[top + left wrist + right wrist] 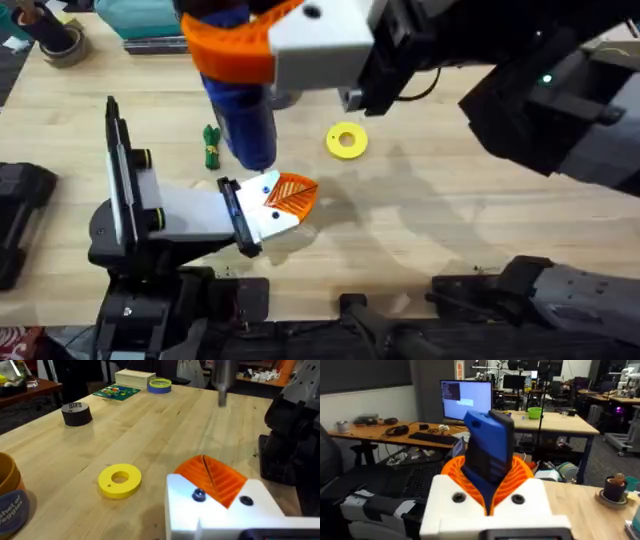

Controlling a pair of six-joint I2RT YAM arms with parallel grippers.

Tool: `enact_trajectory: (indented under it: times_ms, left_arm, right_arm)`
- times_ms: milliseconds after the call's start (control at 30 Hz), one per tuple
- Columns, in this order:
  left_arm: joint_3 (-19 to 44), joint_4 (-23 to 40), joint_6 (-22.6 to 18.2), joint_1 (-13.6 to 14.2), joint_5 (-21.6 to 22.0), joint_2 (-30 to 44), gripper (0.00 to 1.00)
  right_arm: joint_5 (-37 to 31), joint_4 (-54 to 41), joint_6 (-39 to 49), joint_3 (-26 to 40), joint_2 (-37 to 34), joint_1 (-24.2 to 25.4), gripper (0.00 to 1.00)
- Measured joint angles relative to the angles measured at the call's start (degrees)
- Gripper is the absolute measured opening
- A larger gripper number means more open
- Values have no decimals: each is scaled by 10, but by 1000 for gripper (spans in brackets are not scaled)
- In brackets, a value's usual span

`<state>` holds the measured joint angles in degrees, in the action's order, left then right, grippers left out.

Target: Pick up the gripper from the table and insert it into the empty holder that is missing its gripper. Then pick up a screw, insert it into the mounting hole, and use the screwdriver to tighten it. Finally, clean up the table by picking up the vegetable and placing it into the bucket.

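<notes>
The right end effector (490, 492) grips the screwdriver (245, 125), centre frame, tip over the left end effector (285, 200), whose closed pads meet. Risk: an off-axis tip slips off the screw. The vegetable (210, 146) lies just left on the tabletop (430, 220)

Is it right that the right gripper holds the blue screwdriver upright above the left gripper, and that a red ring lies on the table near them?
Not quite: the ring is yellow, not red, as the overhead view shows. The rest holds: the right gripper holds the blue screwdriver upright above the left gripper, and the ring lies on the table near them.
</notes>
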<state>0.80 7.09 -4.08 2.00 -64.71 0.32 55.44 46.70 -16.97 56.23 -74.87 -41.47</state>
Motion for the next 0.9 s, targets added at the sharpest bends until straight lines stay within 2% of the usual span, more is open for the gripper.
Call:
enact_trajectory:
  times_ms: [900]
  left_arm:
    - [0,0,0,0,0,0,15]
  right_arm:
    - [0,0,44,-40,0,-16,23]
